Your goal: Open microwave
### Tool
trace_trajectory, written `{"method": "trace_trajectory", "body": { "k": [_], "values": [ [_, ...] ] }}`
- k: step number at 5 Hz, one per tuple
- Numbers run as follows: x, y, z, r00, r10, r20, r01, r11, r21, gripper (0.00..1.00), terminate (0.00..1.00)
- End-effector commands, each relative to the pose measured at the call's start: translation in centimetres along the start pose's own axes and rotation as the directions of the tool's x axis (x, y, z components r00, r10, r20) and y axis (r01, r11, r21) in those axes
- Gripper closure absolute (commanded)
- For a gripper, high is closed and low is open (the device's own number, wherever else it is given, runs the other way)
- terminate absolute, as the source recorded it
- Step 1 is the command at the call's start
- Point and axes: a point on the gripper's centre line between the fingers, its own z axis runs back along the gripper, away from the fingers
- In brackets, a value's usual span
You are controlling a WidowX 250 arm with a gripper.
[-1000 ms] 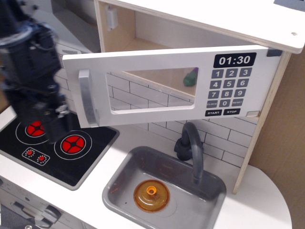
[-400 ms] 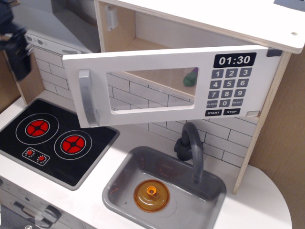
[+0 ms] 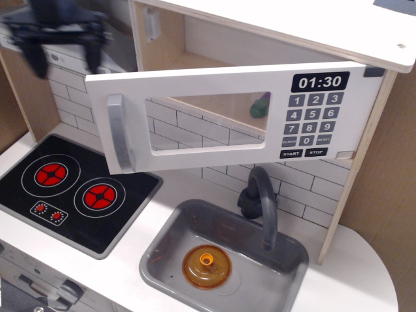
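While blurred gripper point(image 3: 65, 39) spreads, microwave point(image 3: 227, 117) gapes.

An orange lid point(image 3: 207, 266) lies in the grey sink point(image 3: 170, 231) under a dark faucet point(image 3: 262, 201), beside a black cooktop point(image 3: 123, 218).

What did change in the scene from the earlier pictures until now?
The gripper moved away from the stovetop to the upper left corner, above the microwave door. Its jaws now stand apart and hold nothing. The door stays swung open, and the orange lid stays in the sink.
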Motion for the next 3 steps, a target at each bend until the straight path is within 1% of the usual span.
{"method": "trace_trajectory", "body": {
  "k": [1, 2, 3],
  "values": [
    [-5.5, -6.6, -0.1, 0.955, -0.291, 0.061, 0.294, 0.955, -0.036, 0.00, 0.00],
    [-8.5, -9.5, -0.8, 0.935, -0.352, -0.037, 0.351, 0.936, -0.029, 0.00, 0.00],
    [-11.4, -10.6, -0.9, 0.909, -0.414, -0.055, 0.411, 0.910, -0.049, 0.00, 0.00]
  ]
}}
